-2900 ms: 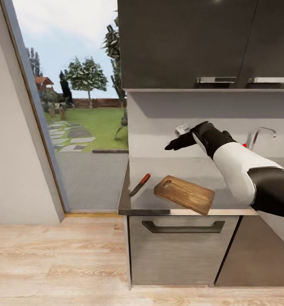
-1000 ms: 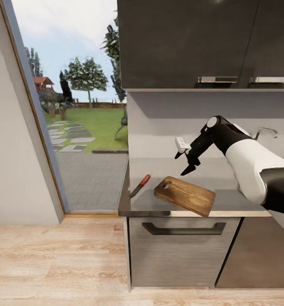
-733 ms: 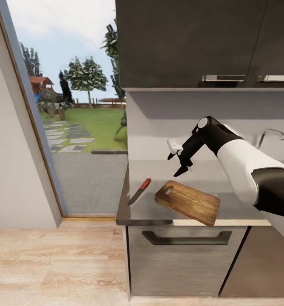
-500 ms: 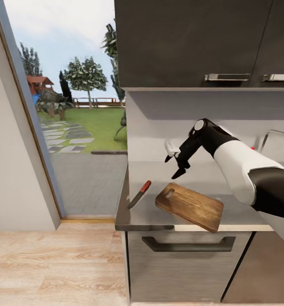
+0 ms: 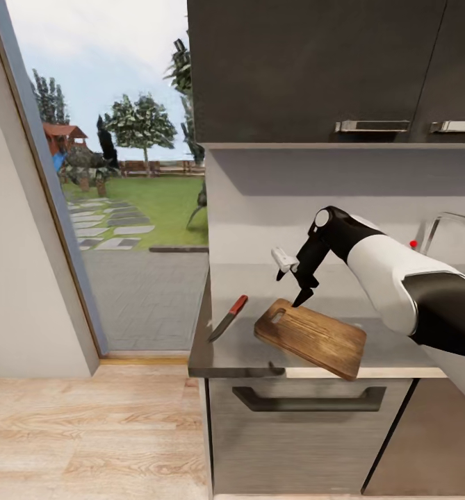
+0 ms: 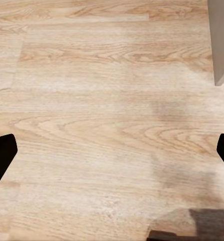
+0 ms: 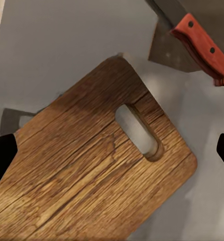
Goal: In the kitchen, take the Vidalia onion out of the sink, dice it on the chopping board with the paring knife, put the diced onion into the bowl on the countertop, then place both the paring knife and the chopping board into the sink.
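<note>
Two task items sat on the bench point(image 5: 371, 333) at this moment: the chopping board point(image 5: 310, 337) and the paring knife point(image 5: 229, 318). Taking the board as landmark: the knife lay just beside its slotted handle end, apart from it, red handle pointing toward the wall and blade toward the bench's front edge. One far corner of the board overhung that front edge. The faucet point(image 5: 442, 228) stood well past the board's other end, so the sink was off that way; its basin, the onion and the bowl were not visible.

Your right gripper point(image 5: 292, 280) hovered just above the board's handle end, jaws released, nothing between them. In the right wrist view the fingertips point(image 7: 2, 156) straddled the board point(image 7: 97, 165) widely, with the slot point(image 7: 138, 129) and the knife handle point(image 7: 205, 46) both in frame. Left gripper point(image 6: 112, 155) was also spread and unloaded, pointing at the wooden floor point(image 6: 92, 100).

My read: you were lining up on the board. Suggestions:
- Watch the overhanging corner; a downward push near it could tip or slide the board off.
- If you meant the knife, shift away from the board toward the red handle and close across it, not the blade.
- Descend slowly; the fingertips were close to the wood.
</note>
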You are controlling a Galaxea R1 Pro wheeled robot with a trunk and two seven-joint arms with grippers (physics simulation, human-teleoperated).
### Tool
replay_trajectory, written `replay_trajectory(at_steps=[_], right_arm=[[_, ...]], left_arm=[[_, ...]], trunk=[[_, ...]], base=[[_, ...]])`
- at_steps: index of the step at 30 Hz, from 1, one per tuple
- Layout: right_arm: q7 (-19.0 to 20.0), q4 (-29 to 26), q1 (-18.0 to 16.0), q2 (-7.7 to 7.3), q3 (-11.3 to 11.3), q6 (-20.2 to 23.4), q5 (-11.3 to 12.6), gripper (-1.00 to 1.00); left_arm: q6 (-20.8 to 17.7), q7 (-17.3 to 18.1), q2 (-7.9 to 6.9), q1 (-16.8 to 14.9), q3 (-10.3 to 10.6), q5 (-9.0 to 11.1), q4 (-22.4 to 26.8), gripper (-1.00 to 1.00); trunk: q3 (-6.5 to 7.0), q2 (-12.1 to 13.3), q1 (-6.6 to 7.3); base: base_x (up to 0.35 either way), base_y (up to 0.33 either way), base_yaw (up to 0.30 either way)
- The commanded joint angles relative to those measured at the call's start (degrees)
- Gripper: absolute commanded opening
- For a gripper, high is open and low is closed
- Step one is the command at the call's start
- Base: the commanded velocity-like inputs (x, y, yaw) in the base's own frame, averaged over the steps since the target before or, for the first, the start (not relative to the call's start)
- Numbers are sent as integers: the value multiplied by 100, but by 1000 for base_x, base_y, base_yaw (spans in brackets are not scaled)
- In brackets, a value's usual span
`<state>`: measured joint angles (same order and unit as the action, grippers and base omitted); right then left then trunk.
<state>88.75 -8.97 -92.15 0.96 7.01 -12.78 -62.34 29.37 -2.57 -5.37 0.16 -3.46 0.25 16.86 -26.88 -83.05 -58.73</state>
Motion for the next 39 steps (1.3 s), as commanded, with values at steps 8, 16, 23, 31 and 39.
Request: replay_trajectory(at_steps=[8,16,23,31,39], right_arm=[[-5,1,1,16,26,-38,4,100],[-7,88,3,17,25,-60,14,100],[-7,340,7,151,27,-83,4,100],[-14,372,33,166,25,-93,0,100],[-11,378,56,146,19,-246,3,100]], left_arm=[[7,-7,-22,2,-6,1,6,100],[10,-7,-43,2,-6,1,10,100],[15,-7,-43,2,-6,1,10,100],[16,-7,-48,2,-6,1,10,100],[16,-7,-52,1,-6,1,4,100]], trunk=[[-5,-3,0],[-5,-3,0],[-5,-3,0],[-5,-3,0],[-5,-3,0]], base=[[98,48,0],[200,154,0],[36,21,0],[2,1,0],[0,0,0]])
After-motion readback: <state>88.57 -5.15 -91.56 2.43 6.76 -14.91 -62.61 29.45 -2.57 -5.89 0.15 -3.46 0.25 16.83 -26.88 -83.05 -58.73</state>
